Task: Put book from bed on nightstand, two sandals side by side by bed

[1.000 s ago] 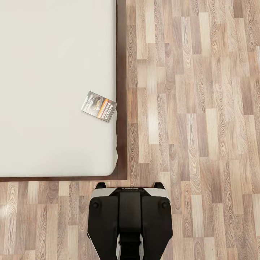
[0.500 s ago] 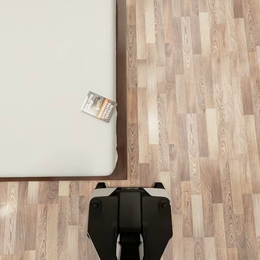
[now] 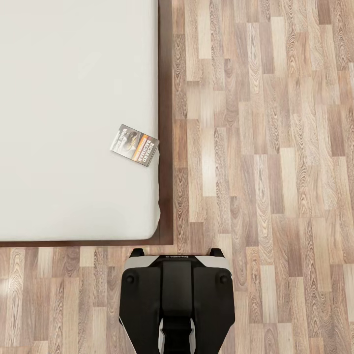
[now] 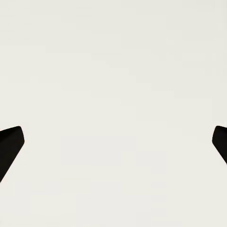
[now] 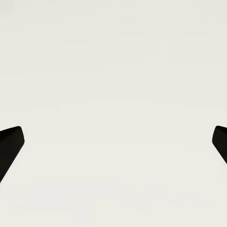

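Note:
The book (image 3: 134,145) lies flat on the white mattress of the bed (image 3: 69,123), close to the mattress's right edge and near its front corner. Its grey pictured cover has an orange band. A dark brown frame (image 3: 165,123) runs along the bed's right side and front. My left gripper (image 4: 113,142) is open, its two dark fingertips (image 4: 9,144) spread wide against a plain white surface. My right gripper (image 5: 113,142) is open in the same way, fingertips (image 5: 9,144) far apart before plain white. The sandals and the nightstand are out of view.
My black base and trunk (image 3: 177,300) stand on the light wood-plank floor (image 3: 265,147) just off the bed's front right corner. The plank floor stretches along the right of the bed and in front of it.

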